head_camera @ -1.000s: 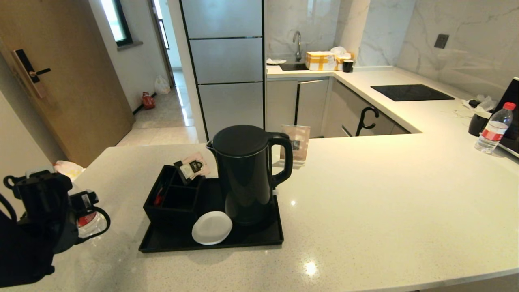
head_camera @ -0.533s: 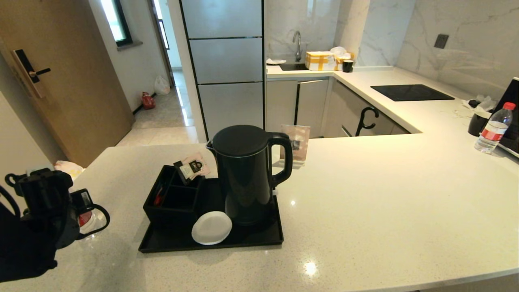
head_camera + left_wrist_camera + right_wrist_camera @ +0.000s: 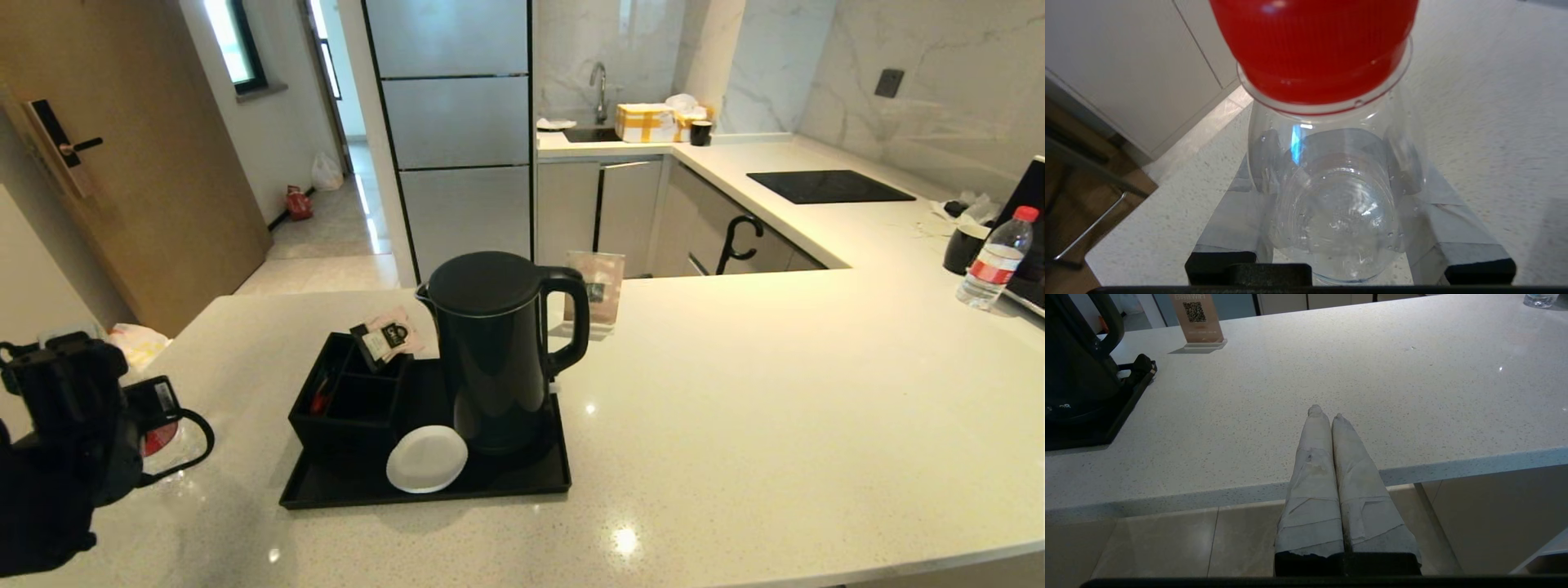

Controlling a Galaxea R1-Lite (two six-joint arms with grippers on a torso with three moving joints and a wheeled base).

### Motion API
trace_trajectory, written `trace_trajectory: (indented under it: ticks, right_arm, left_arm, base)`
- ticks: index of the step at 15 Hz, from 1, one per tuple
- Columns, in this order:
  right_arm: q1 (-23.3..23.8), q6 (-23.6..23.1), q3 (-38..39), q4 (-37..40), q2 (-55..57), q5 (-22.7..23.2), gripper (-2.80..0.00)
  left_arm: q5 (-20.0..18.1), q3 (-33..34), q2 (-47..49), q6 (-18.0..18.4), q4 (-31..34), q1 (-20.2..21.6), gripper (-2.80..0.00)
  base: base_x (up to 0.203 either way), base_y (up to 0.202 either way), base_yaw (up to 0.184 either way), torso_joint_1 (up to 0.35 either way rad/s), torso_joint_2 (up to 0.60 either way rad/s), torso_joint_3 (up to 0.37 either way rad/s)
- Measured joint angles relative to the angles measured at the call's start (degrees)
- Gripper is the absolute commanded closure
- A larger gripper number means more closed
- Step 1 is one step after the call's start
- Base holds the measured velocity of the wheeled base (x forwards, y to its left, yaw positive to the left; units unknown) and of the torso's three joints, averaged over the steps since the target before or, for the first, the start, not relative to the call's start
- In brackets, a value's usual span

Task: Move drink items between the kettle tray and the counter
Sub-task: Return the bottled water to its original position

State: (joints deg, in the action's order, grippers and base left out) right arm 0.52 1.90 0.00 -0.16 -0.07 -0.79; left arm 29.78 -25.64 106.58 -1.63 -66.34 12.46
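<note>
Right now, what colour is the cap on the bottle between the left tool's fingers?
Red. The bottle cap shows best in the left wrist view.

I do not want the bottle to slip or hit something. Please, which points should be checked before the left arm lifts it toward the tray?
1. Left pincer closed on both sides of the water bottle: ok.
2. Red cap on: ok.
3. Counter between bottle and kettle tray bare: ok.
4. Enough free room on tray beside kettle and coaster: cannot tell.
5. Right pincer shut, away from the tray: ok.
</note>
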Motion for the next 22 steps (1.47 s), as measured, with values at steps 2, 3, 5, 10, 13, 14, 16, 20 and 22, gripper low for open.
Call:
trace_trajectory:
  ticks: [2,3,5,10,13,14,16,20,22]
  right_arm:
    - [0.0,0.0,0.0,0.0,0.0,0.0,0.00]
    - [0.0,0.0,0.0,0.0,0.0,0.0,0.00]
    - [0.0,0.0,0.0,-0.1,0.0,0.0,0.00]
    - [0.0,0.0,0.0,0.0,0.0,0.0,0.00]
    - [0.0,0.0,0.0,0.0,0.0,0.0,0.00]
    - [0.0,0.0,0.0,0.0,0.0,0.0,0.00]
    - [0.0,0.0,0.0,0.0,0.0,0.0,0.00]
    - [0.0,0.0,0.0,0.0,0.0,0.0,0.00]
    - [0.0,0.0,0.0,0.0,0.0,0.0,0.00]
  left_arm:
    - [-0.2,0.5,-1.8,0.1,0.1,-0.1,0.00]
    - [-0.5,0.5,-2.5,0.1,0.8,-0.4,0.00]
    - [-1.8,0.3,-5.9,0.2,6.9,-2.9,0.00]
    - [-8.6,-4.1,-31.1,-4.5,33.8,-19.9,0.00]
    - [-12.4,-6.7,-41.2,-7.8,50.4,-30.1,0.00]
    - [-12.9,-6.8,-42.6,-7.8,52.2,-31.3,0.00]
    - [-20.0,-5.4,-43.7,-7.7,52.4,-34.4,0.00]
    - [-29.5,-3.8,-39.9,-6.5,50.4,-37.2,0.00]
    - [-29.6,-3.6,-37.5,-5.8,48.8,-37.5,0.00]
  base:
    - [0.000,0.000,0.000,0.000,0.00,0.000]
    - [0.000,0.000,0.000,0.000,0.00,0.000]
    - [0.000,0.000,0.000,0.000,0.00,0.000]
    - [0.000,0.000,0.000,0.000,0.00,0.000]
    - [0.000,0.000,0.000,0.000,0.00,0.000]
    - [0.000,0.000,0.000,0.000,0.00,0.000]
    - [0.000,0.000,0.000,0.000,0.00,0.000]
    - [0.000,0.000,0.000,0.000,0.00,0.000]
    - [0.000,0.000,0.000,0.000,0.00,0.000]
